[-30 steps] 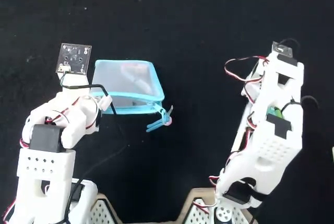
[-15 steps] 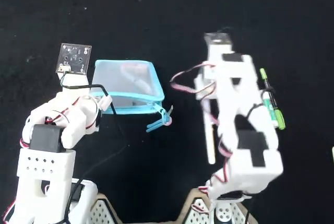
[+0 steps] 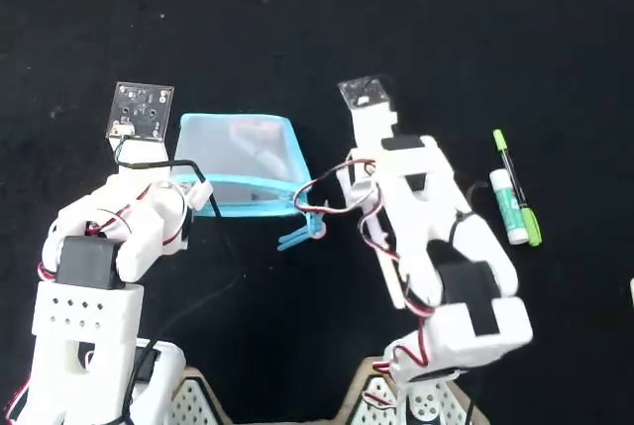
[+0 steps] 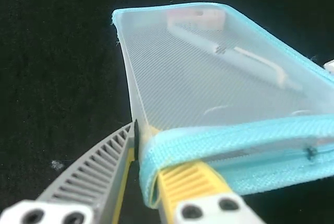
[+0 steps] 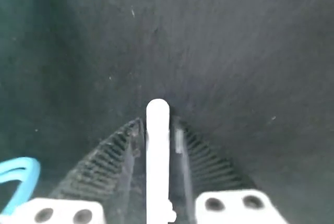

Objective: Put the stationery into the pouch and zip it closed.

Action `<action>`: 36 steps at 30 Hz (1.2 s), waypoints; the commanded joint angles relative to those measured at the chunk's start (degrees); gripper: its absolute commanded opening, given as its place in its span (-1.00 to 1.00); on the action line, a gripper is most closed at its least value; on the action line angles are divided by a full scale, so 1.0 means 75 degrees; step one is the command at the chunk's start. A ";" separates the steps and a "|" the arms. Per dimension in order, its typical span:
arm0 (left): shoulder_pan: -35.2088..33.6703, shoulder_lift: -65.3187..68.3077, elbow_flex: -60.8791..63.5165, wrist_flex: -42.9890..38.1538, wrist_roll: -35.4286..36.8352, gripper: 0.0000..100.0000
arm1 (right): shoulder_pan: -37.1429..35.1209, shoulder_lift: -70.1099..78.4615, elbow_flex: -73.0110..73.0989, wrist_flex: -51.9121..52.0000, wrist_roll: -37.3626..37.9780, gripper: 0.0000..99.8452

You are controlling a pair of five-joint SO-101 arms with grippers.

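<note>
The translucent pouch (image 3: 243, 169) with cyan trim lies left of centre, a white pen (image 4: 235, 57) and a pink item (image 4: 198, 18) inside it. My left gripper (image 4: 141, 145) is shut on the pouch's near corner by the zipper band (image 4: 245, 132). My right gripper (image 5: 156, 122) is shut on a white stick-like piece of stationery (image 5: 156, 151), which pokes out under the right arm (image 3: 393, 276) just right of the cyan zipper pull (image 3: 307, 227). A green pen (image 3: 517, 182) and a glue stick (image 3: 509, 207) lie on the table at the right.
A black cloth covers the table (image 3: 396, 39). The right arm (image 3: 426, 207) spans the centre, between the pouch and the loose stationery. The zipper pull also appears in the right wrist view (image 5: 18, 179).
The right arm has swung from the right side to the centre, carrying the white stick, and uncovered the green pen and glue stick. The left arm and pouch have not moved.
</note>
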 commanded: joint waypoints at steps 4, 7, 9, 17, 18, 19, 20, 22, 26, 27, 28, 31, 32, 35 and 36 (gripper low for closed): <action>-0.0006 -0.0070 -0.0088 -0.0141 0.0070 -0.94 | -0.0070 0.0815 -0.1705 0.0856 0.0070 -0.73; -0.0006 -0.0070 -0.0088 -0.0141 0.0070 -0.94 | -0.0070 0.1319 -0.2139 0.0879 0.0070 -0.75; -0.0006 -0.0070 -0.0088 -0.0141 0.0070 -0.94 | -0.0070 0.1670 -0.2362 0.0891 0.0117 -0.77; -0.0006 -0.0070 -0.0088 -0.0129 0.0070 -0.94 | -0.0047 0.1600 -0.2760 0.2004 0.0129 -0.98; -0.0006 -0.0070 -0.0088 -0.0129 0.0070 -0.94 | -0.0047 0.1448 -0.2749 0.2122 0.0129 -0.98; -0.0006 -0.0070 -0.0088 -0.0129 0.0070 -0.94 | -0.0047 0.1295 -0.2678 0.2192 0.0129 -0.98; -0.0006 -0.0070 -0.0088 -0.0129 0.0070 -0.94 | -0.0047 0.1143 -0.2573 0.2204 0.0129 -0.98; -0.0006 -0.0070 -0.0088 -0.0141 0.0070 -0.94 | -0.0070 0.0932 -0.2385 0.2180 0.0129 -0.98; -0.0006 -0.0070 -0.0088 -0.0141 0.0070 -0.94 | -0.0070 0.0897 -0.2186 0.2098 0.0141 -0.97; -0.0006 -0.0070 -0.0088 -0.0141 0.0070 -0.94 | -0.0047 0.0944 -0.2174 0.2133 0.0141 -0.96; -0.0006 -0.0070 -0.0088 -0.0141 0.0070 -0.94 | -0.0035 0.1002 -0.2174 0.2204 0.0141 -0.92; -0.0006 -0.0070 -0.0088 -0.0141 0.0070 -0.94 | -0.0070 0.1225 -0.2210 0.2520 0.0141 -0.75; -0.0006 -0.0070 -0.0088 -0.0141 0.0070 -0.94 | -0.0082 0.1284 -0.2221 0.2590 0.0117 -0.71; -0.0006 -0.0070 -0.0088 -0.0141 0.0070 -0.94 | -0.0082 0.1401 -0.2221 0.2637 0.0082 -0.71; -0.0006 -0.0070 -0.0088 -0.0141 0.0070 -0.94 | -0.0082 0.1436 -0.2221 0.2626 0.0082 -0.72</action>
